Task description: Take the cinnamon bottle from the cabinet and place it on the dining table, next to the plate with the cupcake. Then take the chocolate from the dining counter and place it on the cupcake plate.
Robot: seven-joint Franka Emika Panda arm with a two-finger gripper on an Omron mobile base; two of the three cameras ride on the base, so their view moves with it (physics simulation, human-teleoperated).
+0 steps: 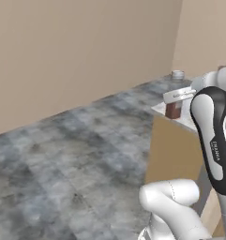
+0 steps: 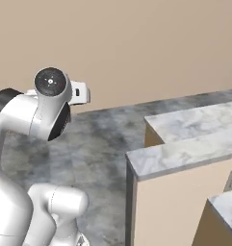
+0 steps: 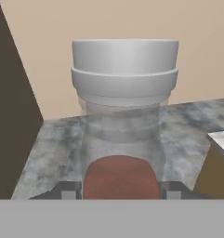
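Jaws pinch the cinnamon bottle (image 3: 122, 139): in the hand view the two dark finger tips (image 3: 67, 190) sit against either side of its reddish-brown lower body, with the clear neck and pale grey cap rising ahead of them. In the left base view the bottle (image 1: 173, 108) hangs in the gripper (image 1: 176, 96) over the floor, in front of the near corner of the marble bench (image 1: 167, 111), cap (image 1: 177, 74) on top. Grey mottled floor (image 1: 72, 159) and tan wall (image 1: 81, 47) lie behind. In the right base view the marble bench (image 2: 185, 149) lies right of the arm.
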